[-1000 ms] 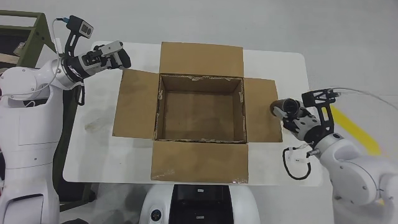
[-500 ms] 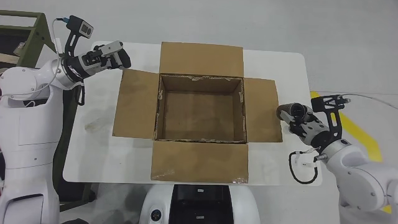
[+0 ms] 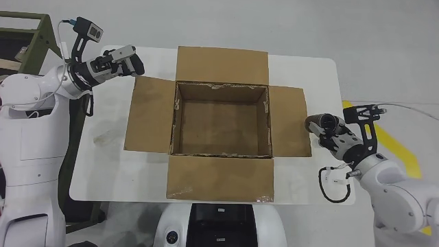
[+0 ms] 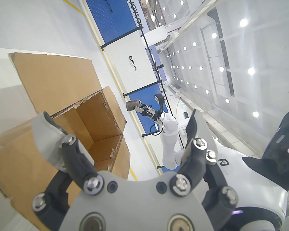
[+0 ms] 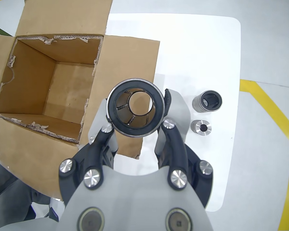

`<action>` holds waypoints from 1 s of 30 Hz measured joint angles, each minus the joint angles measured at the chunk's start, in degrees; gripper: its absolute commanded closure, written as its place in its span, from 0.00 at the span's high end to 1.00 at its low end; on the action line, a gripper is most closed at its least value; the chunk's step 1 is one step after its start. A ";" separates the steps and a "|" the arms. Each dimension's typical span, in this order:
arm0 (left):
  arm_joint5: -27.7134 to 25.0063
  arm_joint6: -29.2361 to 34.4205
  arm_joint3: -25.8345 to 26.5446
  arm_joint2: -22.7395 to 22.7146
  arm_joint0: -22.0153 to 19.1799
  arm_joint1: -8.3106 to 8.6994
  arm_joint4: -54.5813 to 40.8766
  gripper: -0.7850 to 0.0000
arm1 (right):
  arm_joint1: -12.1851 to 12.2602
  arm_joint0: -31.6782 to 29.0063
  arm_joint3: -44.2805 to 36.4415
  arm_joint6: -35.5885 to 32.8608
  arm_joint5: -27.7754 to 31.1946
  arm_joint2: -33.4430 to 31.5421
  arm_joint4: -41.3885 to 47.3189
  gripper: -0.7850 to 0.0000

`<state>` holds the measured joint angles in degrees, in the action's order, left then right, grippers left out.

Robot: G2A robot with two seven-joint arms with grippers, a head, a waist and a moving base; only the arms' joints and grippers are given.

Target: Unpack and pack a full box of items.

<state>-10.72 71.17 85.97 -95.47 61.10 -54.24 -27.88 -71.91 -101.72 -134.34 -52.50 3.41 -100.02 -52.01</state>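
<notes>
Glossy white arm shells (image 3: pixel 394 193), black wrist links; grey mounting plates and silver screws (image 5: pixel 91 177) on left gripper (image 4: pixel 119 121) and right gripper (image 5: pixel 136 104); black cable (image 3: pixel 316 182) looped at wrist.

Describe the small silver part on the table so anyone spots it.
Find the open box on the white table. Beyond the flap by the right gripper sit two metal cylinders. The part is the smaller, all-silver one with a narrow dark bore; the bearing beside it has black ends.

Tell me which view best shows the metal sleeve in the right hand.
The right wrist view: the sleeve sits clamped in the right hand, its open bore facing the camera. The top view shows it small, side-on, beside the box's flap; the left wrist view shows it tiny and distant.
</notes>
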 measured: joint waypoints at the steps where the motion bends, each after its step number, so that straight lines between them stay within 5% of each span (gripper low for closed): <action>1: 0.00 0.00 0.00 0.00 0.00 0.00 0.00 1.00 | 0.05 -0.48 -0.09 0.33 0.29 -0.36 -0.20 0.00; 21: 0.00 0.00 0.00 0.00 0.00 0.00 0.00 1.00 | 0.33 -16.59 0.08 9.82 4.83 -7.98 -3.42 0.00; 30: 0.00 0.00 0.00 0.00 0.00 0.00 0.00 1.00 | 0.45 -17.71 5.97 13.84 6.93 -5.65 -7.46 0.00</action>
<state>-10.72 71.17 85.97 -95.47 61.10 -54.24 -27.88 -71.46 -119.43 -128.37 -38.67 10.35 -105.68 -59.47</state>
